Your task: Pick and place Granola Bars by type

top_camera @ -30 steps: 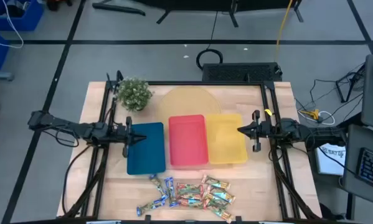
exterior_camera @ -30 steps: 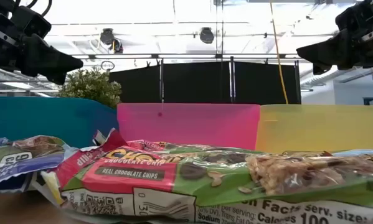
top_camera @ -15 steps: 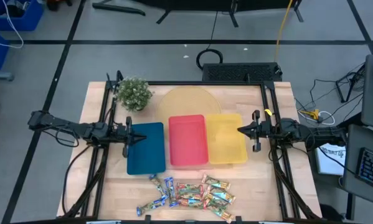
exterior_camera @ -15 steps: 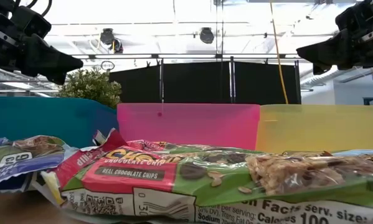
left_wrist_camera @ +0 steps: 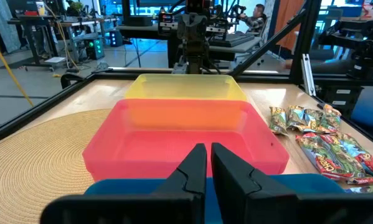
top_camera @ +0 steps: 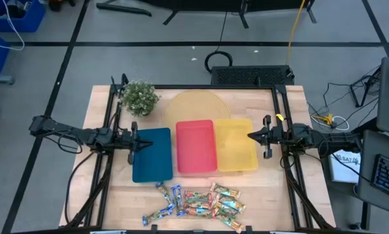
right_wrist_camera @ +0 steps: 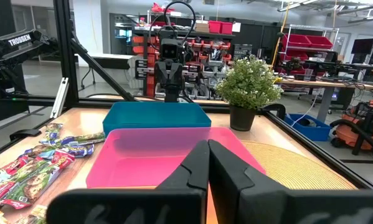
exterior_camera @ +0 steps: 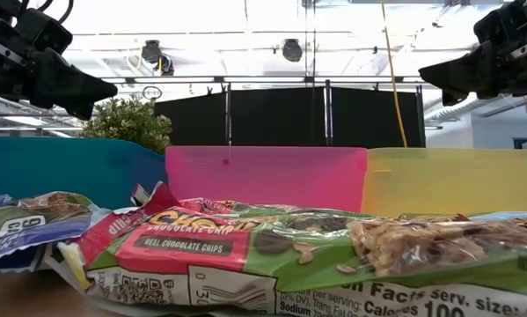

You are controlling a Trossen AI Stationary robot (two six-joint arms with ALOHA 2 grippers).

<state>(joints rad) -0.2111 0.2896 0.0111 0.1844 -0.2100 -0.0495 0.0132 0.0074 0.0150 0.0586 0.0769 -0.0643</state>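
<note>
While the Granola Bars [top_camera: 197, 203] lie heaped at the worktop's [top_camera: 291, 195] near edge, none is sorted yet — my left fingers [top_camera: 132, 140] hang at the blue tray's [top_camera: 151, 156] outer side, my right fingers [top_camera: 264, 137] beside the yellow tray [top_camera: 236, 146], both clenched and empty.

Low view: wrappers overlap, so I risk pinching two at once, or slipping on the glossy film.

Left wrist view: the red tray [left_wrist_camera: 180, 140] sits between the others, bars [left_wrist_camera: 317, 140] beside it; mixed types invite a wrong tray.

Right wrist view: potted plant [right_wrist_camera: 248, 90] and woven mat [right_wrist_camera: 298, 165] behind, shelving beyond.
</note>
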